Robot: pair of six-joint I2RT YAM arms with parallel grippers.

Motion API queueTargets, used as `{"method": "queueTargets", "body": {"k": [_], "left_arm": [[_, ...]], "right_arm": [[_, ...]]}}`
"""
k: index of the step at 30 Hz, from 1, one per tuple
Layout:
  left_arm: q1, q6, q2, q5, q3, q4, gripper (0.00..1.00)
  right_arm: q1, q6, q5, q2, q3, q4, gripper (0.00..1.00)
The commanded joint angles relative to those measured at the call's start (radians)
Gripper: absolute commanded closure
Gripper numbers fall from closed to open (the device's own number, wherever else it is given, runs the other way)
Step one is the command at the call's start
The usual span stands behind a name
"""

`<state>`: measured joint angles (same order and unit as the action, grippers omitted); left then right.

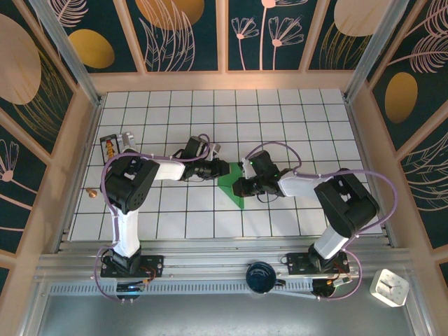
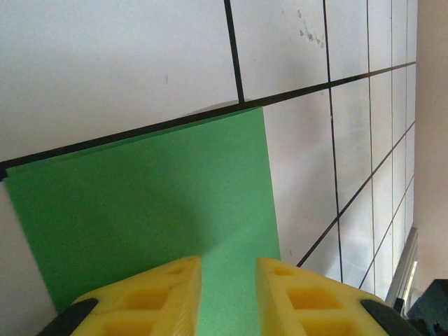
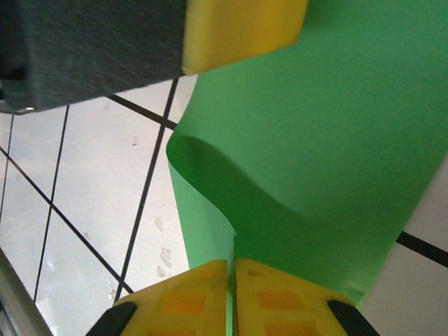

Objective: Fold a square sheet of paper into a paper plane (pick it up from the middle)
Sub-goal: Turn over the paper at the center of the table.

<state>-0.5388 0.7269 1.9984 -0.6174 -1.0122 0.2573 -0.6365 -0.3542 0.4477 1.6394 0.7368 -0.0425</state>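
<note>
Right tool is clenched on the lifted edge of the square sheet of paper. The sheet bulges left toward the left tool, which sits jaws apart over the flat part.

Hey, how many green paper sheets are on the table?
1. The green sheet lies at the middle of the table, partly curled up, its edge pinched in the right end effector. Another hidden beneath can't be ruled out.

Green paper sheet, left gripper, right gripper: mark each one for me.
Thin green paper sheet (image 2: 154, 189), left wrist view: flat middle of its upper face.
Left gripper (image 2: 228, 273), left wrist view: the gap midway between its yellow fingers.
Right gripper (image 3: 231, 269), right wrist view: the seam where its yellow fingers pinch the sheet's edge.
</note>
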Motion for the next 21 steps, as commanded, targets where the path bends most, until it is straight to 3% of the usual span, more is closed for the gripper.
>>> {"method": "queueTargets", "body": {"k": [1, 21], "left_arm": [[-0.001, -0.024, 0.036, 0.019, -0.002, -0.072, 0.73], [0.000, -0.027, 0.037, 0.021, 0.001, -0.075, 0.73]], "right_arm": [[0.018, 0.004, 0.011, 0.022, 0.023, 0.001, 0.89], [0.041, 0.047, -0.012, 0.074, 0.077, 0.053, 0.90]]}}
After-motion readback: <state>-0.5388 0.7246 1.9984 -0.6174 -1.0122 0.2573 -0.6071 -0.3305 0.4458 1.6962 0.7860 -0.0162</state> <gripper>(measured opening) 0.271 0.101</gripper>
